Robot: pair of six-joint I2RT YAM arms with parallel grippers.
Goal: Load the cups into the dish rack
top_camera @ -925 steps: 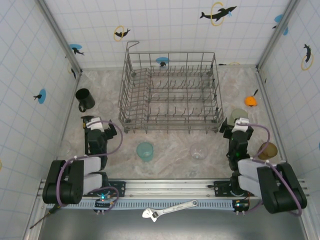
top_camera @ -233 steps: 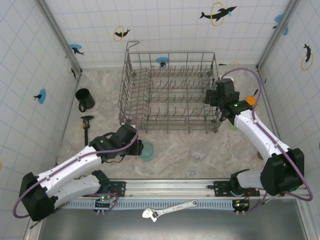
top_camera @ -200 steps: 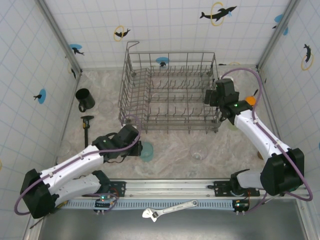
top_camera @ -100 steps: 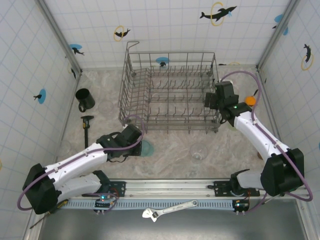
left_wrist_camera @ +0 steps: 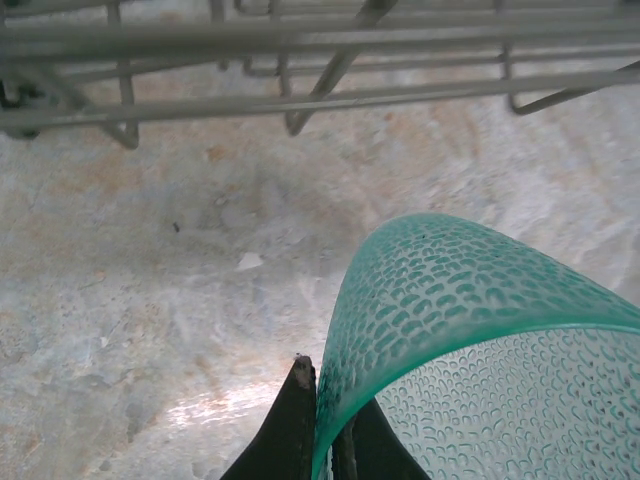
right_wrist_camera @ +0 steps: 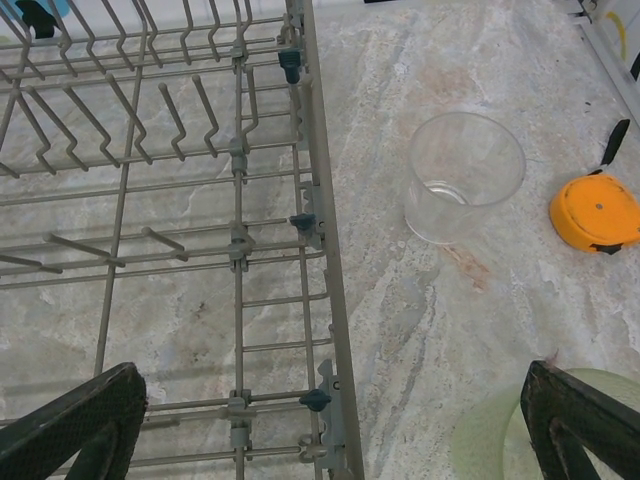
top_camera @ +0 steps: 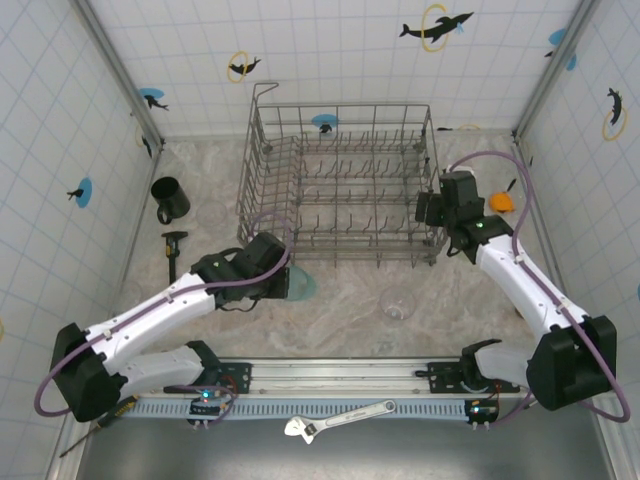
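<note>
The grey wire dish rack (top_camera: 345, 258) stands upright. A bumpy teal cup (left_wrist_camera: 470, 330) is held by its rim at the rack's 7 o'clock. The black mug (top_camera: 170, 198) stands at 9 o'clock. One clear cup (top_camera: 397, 303) stands at 5 o'clock, and a second clear cup (right_wrist_camera: 465, 175) at 3 o'clock.

I brought the 2 arms out of their folded rest. The left arm swung across to the teal cup (top_camera: 303, 284), and within the last second the left gripper (left_wrist_camera: 322, 400) pinched shut on its rim: 1 finger inside, 1 outside. The cup shifted from where it first stood — up toward the front edge of the dish rack (top_camera: 345, 107). The right gripper (right_wrist_camera: 330, 425) reached out beside the rack's right wall, then eased back toward me.
</note>
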